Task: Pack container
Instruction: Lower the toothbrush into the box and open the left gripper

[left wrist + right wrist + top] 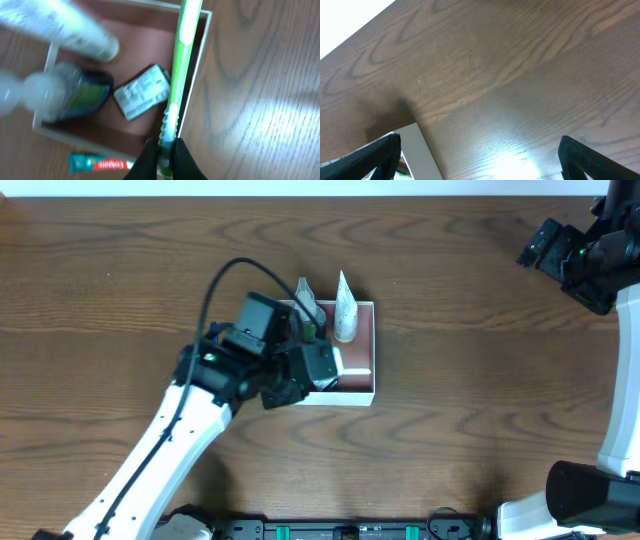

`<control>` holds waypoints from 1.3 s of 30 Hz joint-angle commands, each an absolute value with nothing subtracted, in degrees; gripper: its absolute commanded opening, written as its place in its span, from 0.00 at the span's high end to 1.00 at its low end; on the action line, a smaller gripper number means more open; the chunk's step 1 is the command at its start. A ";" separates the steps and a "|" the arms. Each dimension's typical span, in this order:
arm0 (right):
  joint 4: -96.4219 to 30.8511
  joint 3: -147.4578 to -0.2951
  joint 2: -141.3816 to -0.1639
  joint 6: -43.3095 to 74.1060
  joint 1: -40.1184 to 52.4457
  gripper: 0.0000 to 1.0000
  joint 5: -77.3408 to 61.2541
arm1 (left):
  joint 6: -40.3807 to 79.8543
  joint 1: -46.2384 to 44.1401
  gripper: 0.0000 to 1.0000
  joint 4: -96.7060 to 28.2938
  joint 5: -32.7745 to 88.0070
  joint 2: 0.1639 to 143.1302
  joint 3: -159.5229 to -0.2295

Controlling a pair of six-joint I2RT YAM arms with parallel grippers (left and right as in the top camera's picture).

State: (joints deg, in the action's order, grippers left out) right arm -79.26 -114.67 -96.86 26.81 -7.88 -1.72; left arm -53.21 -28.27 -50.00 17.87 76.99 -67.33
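Mid-desk, slightly left of centre: container [355, 396], one shallow square box with thin white walls and a reddish-brown floor, sitting flat on the desk [480, 330].

Handling, as judged: light, with walls thin enough to flex or dent. Best taken by pinching one wall at the rim near a corner, or nudged along from the side. The loose contents would slide if it were tipped.

Contents seen from the left wrist:
- white tube [65, 30], leaning over the far-left corner, heavily blurred
- clear bottle [65, 95] with a dark label, standing upright at the left
- small printed packet [142, 92], flat on the floor

Left gripper [164, 150]: clenched on the handle end of a green toothbrush [180, 75], which runs along just inside the right wall, head end far. The toothbrush looks stiff, light and smooth, so likely to pivot in a narrow pinch.

Right gripper [480, 150]: released, fingers wide apart, parked at the far right of the desk, well apart from the box.

Not resolved:
- a teal-and-red toothpaste tube [95, 162] lies along the near wall, seemingly outside it
- from overhead the left arm covers the left half of the box
- whether the brush touches the floor cannot be told
- labels are unreadable
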 commanded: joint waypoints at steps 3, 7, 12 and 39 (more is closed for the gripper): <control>-79.31 -114.52 -96.77 27.81 -8.23 0.01 -1.93 | -56.97 -29.71 0.94 -47.83 18.39 82.35 -67.51; -79.31 -114.52 -96.77 27.83 -8.23 0.01 -1.93 | -56.97 -29.71 0.94 -45.23 17.47 87.18 -67.51; -79.31 -114.52 -96.77 27.81 -8.23 0.01 -1.93 | -56.97 -29.69 0.94 -42.13 14.11 91.00 -67.51; -79.31 -114.52 -96.77 27.81 -8.23 0.01 -1.93 | -46.39 -29.65 0.56 -39.11 12.53 87.33 -68.42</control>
